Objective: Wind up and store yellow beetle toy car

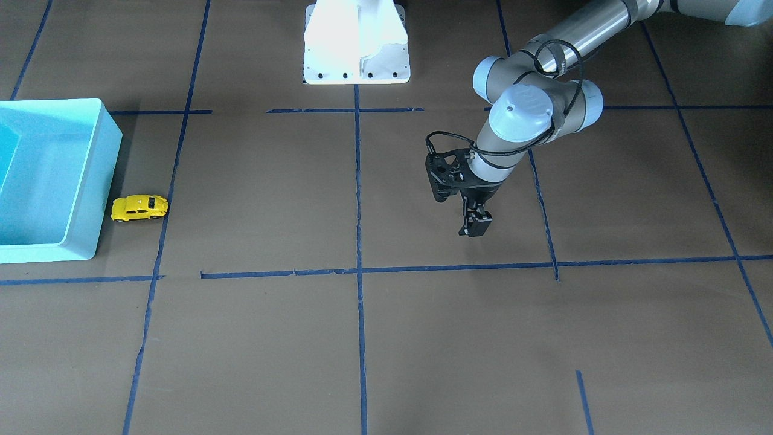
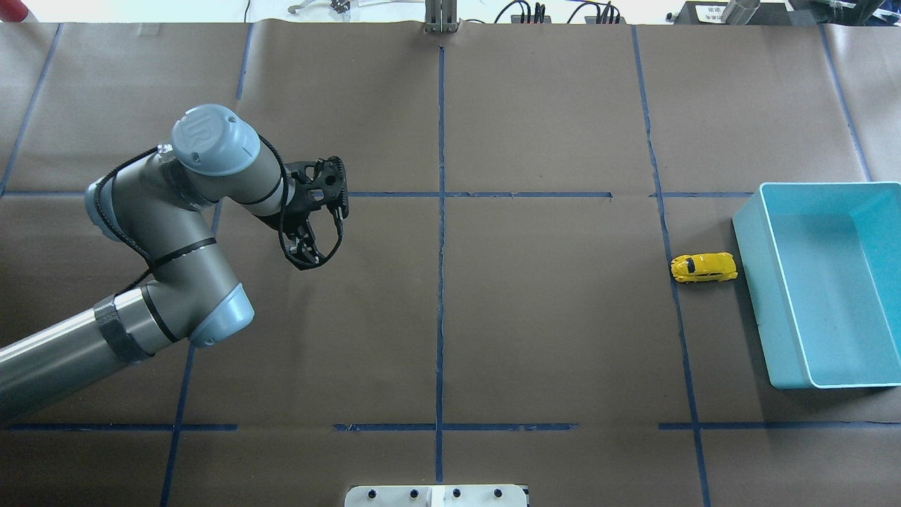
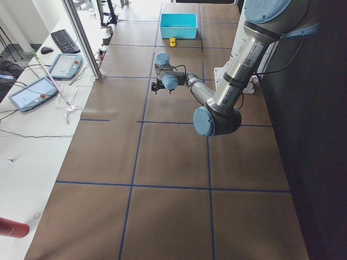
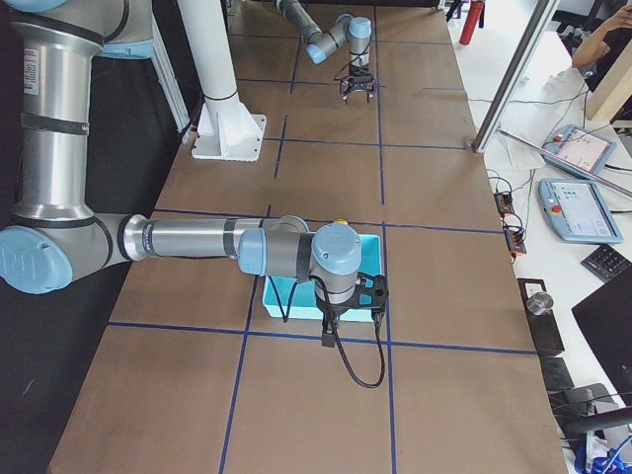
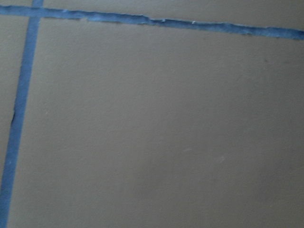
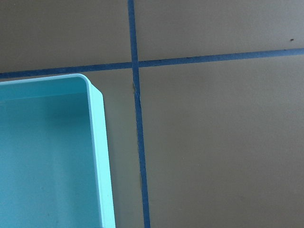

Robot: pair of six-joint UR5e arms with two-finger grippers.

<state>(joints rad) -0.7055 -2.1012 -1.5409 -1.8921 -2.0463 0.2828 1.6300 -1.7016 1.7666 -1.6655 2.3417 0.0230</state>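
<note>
I see the toy car (image 2: 703,267) on the table (image 2: 549,317) to my right, just outside the bin (image 2: 754,296). The left gripper (image 2: 307,260) hangs well apart.

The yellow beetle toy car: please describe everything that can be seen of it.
The yellow beetle toy car is tiny and glossy bright yellow, with a rounded body, dark windows and small black wheels. It stands upright on its wheels on the brown table cover. One end faces the outer wall of the turquoise bin, very near; whether they touch is unclear. Its other end reaches a blue tape line. Nothing grips it.
</note>
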